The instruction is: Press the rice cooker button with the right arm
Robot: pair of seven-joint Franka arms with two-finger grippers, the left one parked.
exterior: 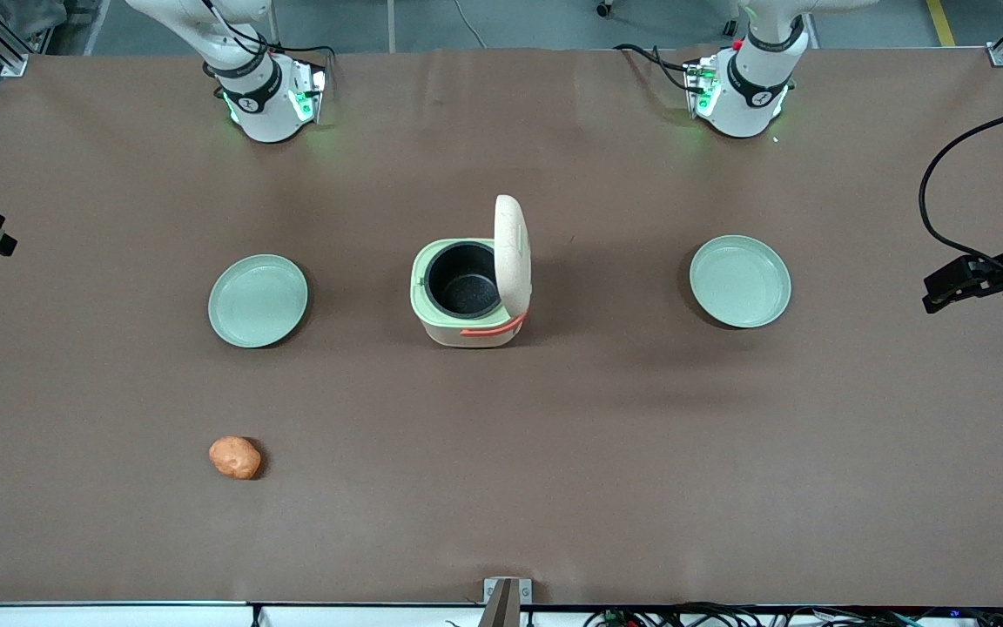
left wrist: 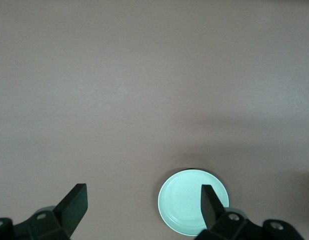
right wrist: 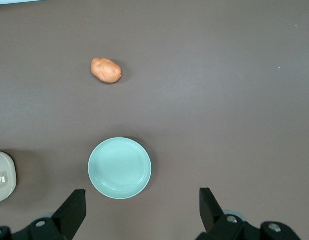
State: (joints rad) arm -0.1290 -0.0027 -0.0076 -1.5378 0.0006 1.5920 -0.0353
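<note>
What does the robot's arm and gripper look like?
The right arm is white and rounded, with a black band around its base, green lights glowing there and black cables plugged in beside it. Its gripper is black, with two flat, wedge-shaped fingers spread wide apart, high over the brown table.

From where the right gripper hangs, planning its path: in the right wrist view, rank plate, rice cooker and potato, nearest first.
Gripper, fingers open, above the table.
1. Plate: just ahead of the fingers.
2. Rice cooker: off sideways, mid-table.
3. Potato: nearest the front camera.
</note>
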